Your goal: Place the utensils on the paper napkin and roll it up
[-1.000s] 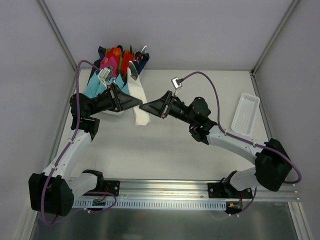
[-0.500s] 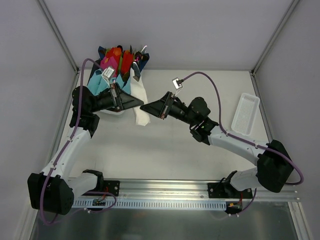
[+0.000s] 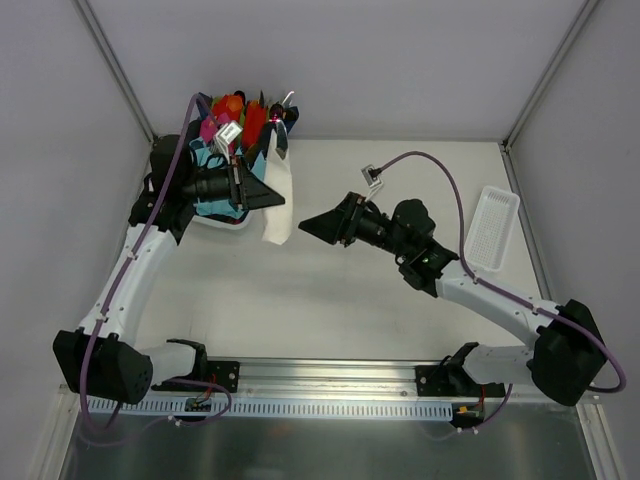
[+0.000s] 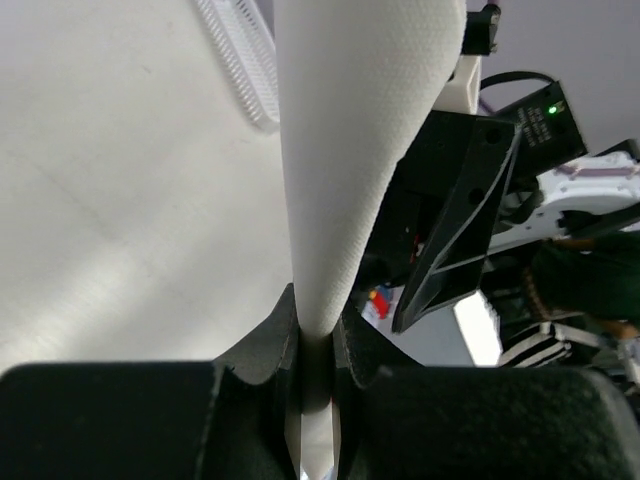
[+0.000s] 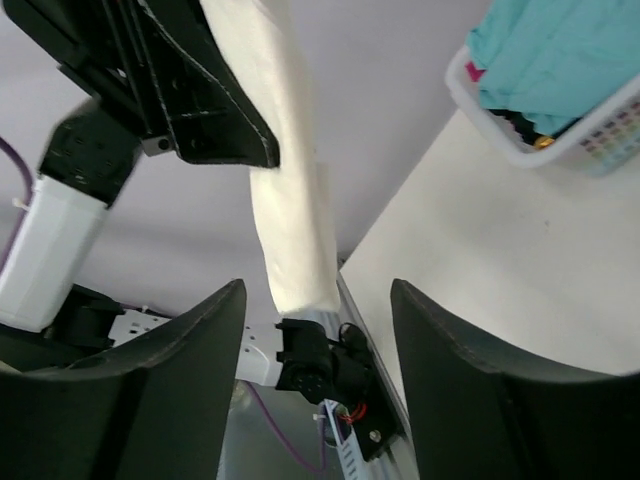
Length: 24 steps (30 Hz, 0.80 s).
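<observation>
My left gripper (image 3: 281,202) is closed on the napkin (image 3: 275,225). In the left wrist view the two fingers (image 4: 262,345) are pressed together with only the white paper between them, and the napkin (image 4: 365,140) widens as it runs away from the pinch. From above it is not a flat sheet. It is a long, loosely folded strip hanging off the fingertips, with its upper end close to the basket (image 3: 222,222) at the back left and its lower end over bare table (image 3: 330,320). I cannot tell from above whether that lower end touches the table. In the right wrist view the napkin (image 5: 290,230) ends in open air.

My right gripper (image 3: 304,225) points left at the napkin from just beside it and does not touch it. Its fingers (image 5: 150,400) are spread wide, with nothing between them. Through that gap I see the hanging strip and, above it, the dark wedge of the left gripper (image 5: 190,90).

The basket (image 5: 560,135) holds teal bundles (image 5: 560,50), and from above I also see pink and red ones. A few thin dark bits stick up among them at the back, too small for me to call them utensils.

The white tray (image 3: 491,228) lies near the right edge of the table, well apart from both grippers, and its ribbed rim (image 4: 240,60) shows in the left wrist view.
</observation>
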Available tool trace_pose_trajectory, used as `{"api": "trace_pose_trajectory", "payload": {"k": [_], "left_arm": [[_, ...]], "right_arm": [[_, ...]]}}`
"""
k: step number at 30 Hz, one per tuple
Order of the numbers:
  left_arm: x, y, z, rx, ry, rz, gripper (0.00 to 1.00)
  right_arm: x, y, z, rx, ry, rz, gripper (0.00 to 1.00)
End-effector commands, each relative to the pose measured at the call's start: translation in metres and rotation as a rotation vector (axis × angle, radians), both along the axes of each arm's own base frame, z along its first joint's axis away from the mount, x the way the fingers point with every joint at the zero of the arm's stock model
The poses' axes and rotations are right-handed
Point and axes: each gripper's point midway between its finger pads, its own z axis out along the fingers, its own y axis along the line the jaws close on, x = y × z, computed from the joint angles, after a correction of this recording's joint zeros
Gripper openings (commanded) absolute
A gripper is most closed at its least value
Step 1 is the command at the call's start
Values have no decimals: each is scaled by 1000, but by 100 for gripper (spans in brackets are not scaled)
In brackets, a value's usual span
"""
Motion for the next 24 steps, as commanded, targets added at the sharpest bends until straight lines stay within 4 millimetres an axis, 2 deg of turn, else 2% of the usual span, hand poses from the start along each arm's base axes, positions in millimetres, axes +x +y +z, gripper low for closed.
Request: {"api": "trace_pose_trajectory", "payload": {"k": [1, 2, 3, 4, 5, 6, 7, 8, 9, 10, 11, 12, 13, 15, 17, 18, 19, 20, 22, 23, 24], "left_arm": [[10, 11, 2, 139, -179, -8, 0], [10, 16, -6, 172, -137, -6, 0], [21, 20, -14, 207, -122, 11, 0], [28, 25, -4, 244, -205, 14, 0], [27, 29, -11, 277, -166, 13, 0], [39, 36, -18, 308, -155, 24, 0], [48, 43, -8, 353, -234, 35, 0], [53, 47, -10, 379, -234, 40, 0], [61, 58, -22, 406, -175, 50, 0], [68, 65, -14, 424, -219, 59, 0], [73, 71, -16, 437, -216, 65, 0], [79, 75, -29, 448, -163, 54, 0], [91, 94, -23, 464, -188, 95, 0], [103, 108, -34, 485, -153, 103, 0], [116, 130, -30, 514, -191, 142, 0], [124, 138, -38, 525, -173, 148, 0], [127, 144, -33, 548, -201, 149, 0], [135, 155, -42, 558, -179, 156, 0], [147, 174, -50, 584, -178, 167, 0], [147, 179, -47, 598, -195, 174, 0], [153, 185, -55, 604, -180, 170, 0]], "right_arm": [[7, -27, -7, -48, -20, -63, 65], [5, -34, -4, -50, -30, -73, 67], [4, -39, -15, -90, -5, -80, 69], [7, -45, -21, -119, -11, -96, 73], [6, -51, -18, -127, -22, -104, 76], [4, -55, -28, -166, -1, -105, 80], [5, -59, -30, -182, -3, -113, 86], [5, -62, -31, -199, -15, -117, 89], [3, -65, -34, -216, -7, -121, 93], [4, -68, -36, -225, -8, -125, 97], [4, -69, -38, -233, -5, -127, 97], [4, -71, -40, -239, -4, -128, 98], [5, -72, -42, -242, 0, -128, 98], [6, -71, -45, -246, 6, -125, 99], [6, -71, -48, -252, 13, -122, 99], [6, -70, -49, -254, 14, -118, 99], [7, -70, -52, -261, 19, -116, 99], [7, -69, -54, -263, 20, -114, 99], [9, -68, -58, -272, 29, -111, 99], [9, -68, -60, -276, 32, -107, 99], [10, -67, -61, -277, 34, -105, 99]]}}
